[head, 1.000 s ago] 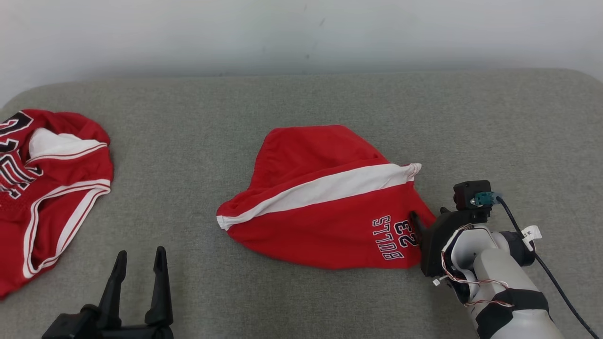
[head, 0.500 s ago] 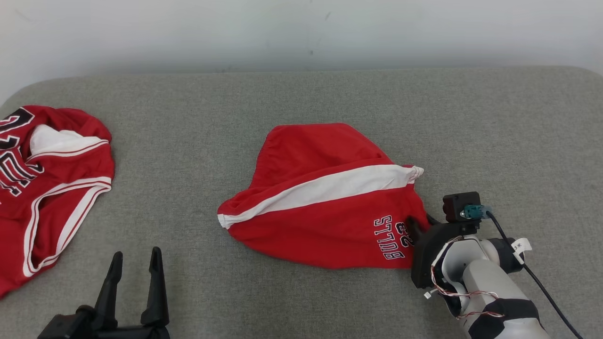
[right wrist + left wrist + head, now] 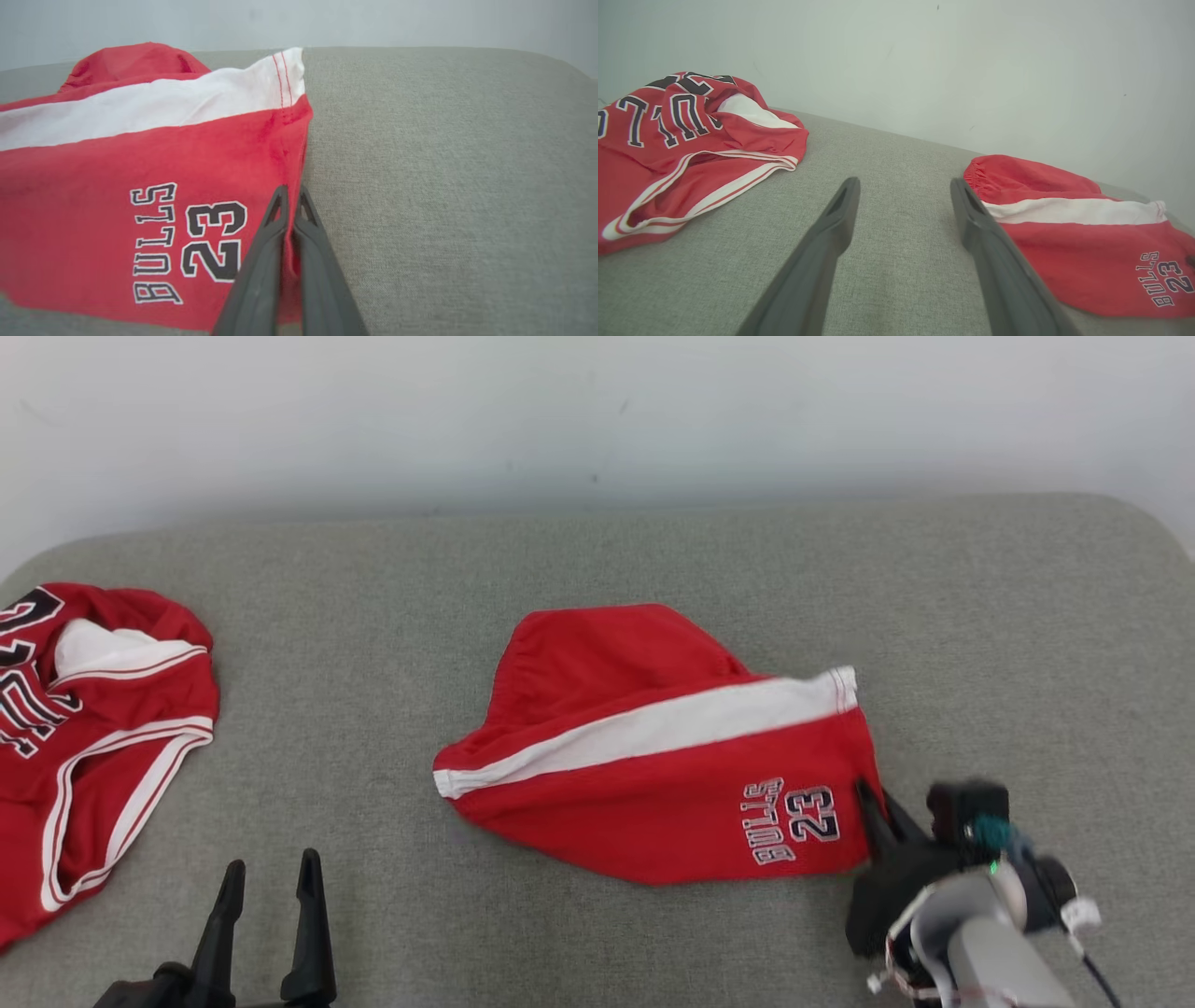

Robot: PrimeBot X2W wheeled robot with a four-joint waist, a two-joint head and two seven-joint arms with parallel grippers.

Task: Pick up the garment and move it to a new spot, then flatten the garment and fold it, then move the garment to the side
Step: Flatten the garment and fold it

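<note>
The garment (image 3: 653, 756) is a pair of red shorts with a white stripe and "BULLS 23" lettering, lying crumpled in the middle of the grey surface; it also shows in the left wrist view (image 3: 1069, 238) and the right wrist view (image 3: 140, 186). My right gripper (image 3: 873, 803) is shut on the shorts' right hem, its fingertips (image 3: 290, 195) pinching the red cloth edge. My left gripper (image 3: 269, 887) stands open at the lower left, apart from the shorts, with bare surface between its fingers (image 3: 840, 210).
A second red jersey (image 3: 84, 728) with white trim lies bunched at the left edge of the grey padded surface (image 3: 980, 644). A pale wall (image 3: 597, 411) rises behind the surface's far edge.
My right gripper has shut on the shorts' right hem and pulled that edge rightward, straightening it. The head camera has shifted slightly. The left gripper stays open.
</note>
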